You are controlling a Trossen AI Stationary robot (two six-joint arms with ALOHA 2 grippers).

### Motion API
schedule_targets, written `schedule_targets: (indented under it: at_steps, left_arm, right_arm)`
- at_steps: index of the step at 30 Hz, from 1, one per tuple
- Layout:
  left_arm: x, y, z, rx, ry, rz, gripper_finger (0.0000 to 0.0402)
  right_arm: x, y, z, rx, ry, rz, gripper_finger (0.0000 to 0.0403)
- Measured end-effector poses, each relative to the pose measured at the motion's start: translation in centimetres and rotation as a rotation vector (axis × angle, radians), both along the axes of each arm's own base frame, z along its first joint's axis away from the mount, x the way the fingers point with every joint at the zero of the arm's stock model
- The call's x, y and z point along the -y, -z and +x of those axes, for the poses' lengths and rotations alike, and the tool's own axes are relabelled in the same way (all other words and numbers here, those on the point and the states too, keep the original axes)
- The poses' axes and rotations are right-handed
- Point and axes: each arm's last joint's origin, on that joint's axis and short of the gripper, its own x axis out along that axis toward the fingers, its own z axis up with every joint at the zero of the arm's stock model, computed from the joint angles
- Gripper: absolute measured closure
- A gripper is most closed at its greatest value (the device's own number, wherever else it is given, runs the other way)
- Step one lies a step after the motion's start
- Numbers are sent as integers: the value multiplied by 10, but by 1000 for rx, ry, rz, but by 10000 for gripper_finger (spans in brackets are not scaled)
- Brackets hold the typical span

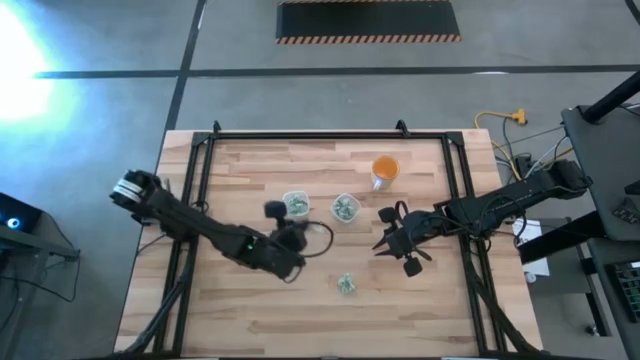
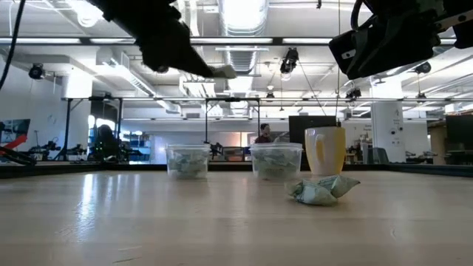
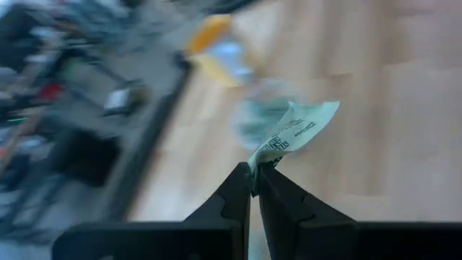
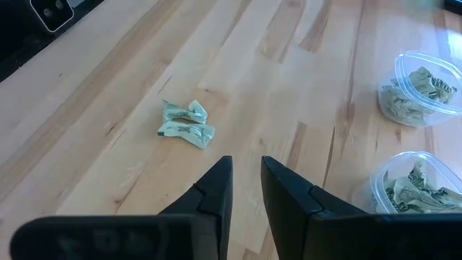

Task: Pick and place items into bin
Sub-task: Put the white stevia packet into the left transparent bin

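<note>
Fingers [image 3: 242, 195] of the left gripper [image 3: 254, 173] are pressed together on one corner of a pale green-and-white wrapper piece [image 3: 292, 130]; the printed piece sticks up past the tips, clear of the wood. From above, this gripper [image 1: 288, 240] sits over the middle of the tabletop [image 1: 250, 320], just beside the left clear cup [image 1: 296, 203]. In the level view the left arm hangs high, well above the surface.

Right gripper [image 4: 245, 177]: fingers [image 4: 216, 191] stand slightly apart with a narrow gap between them, nothing in it. From above, it [image 1: 398, 243] is right of centre, near the right clear cup [image 1: 345, 208] and below the orange cup [image 1: 384, 171].

Items:
- One crumpled cluster of wrappers [image 4: 185, 123] lies loose on bare wood ahead of the right fingers, apart from them. Same cluster from above [image 1: 346, 285], nearer the front edge than either cup; in the level view [image 2: 321, 191] it rests flat on the tabletop.
- Both clear cups hold green-and-white pieces: left cup [image 2: 188, 160], right cup [image 2: 276, 161]. They stand upright, side by side, not touching.
- Orange cup [image 2: 325, 151] stands upright behind the loose cluster in the level view; contents cannot be seen.

Room beyond the table: a person [image 2: 263, 134] shows far off, just above the right clear cup.
</note>
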Motion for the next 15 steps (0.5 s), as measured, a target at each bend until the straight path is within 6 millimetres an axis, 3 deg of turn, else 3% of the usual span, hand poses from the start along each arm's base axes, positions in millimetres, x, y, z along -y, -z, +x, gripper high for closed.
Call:
schedule_targets:
  at_steps: [6,15]
  left_arm:
    - [-23,-12,-14,-29,-140,81,394]
    - [-65,16,-27,-181,-356,-2,394]
  right_arm:
    - [0,0,0,-1,-1,-2,339]
    - [0,0,0,0,-2,-3,339]
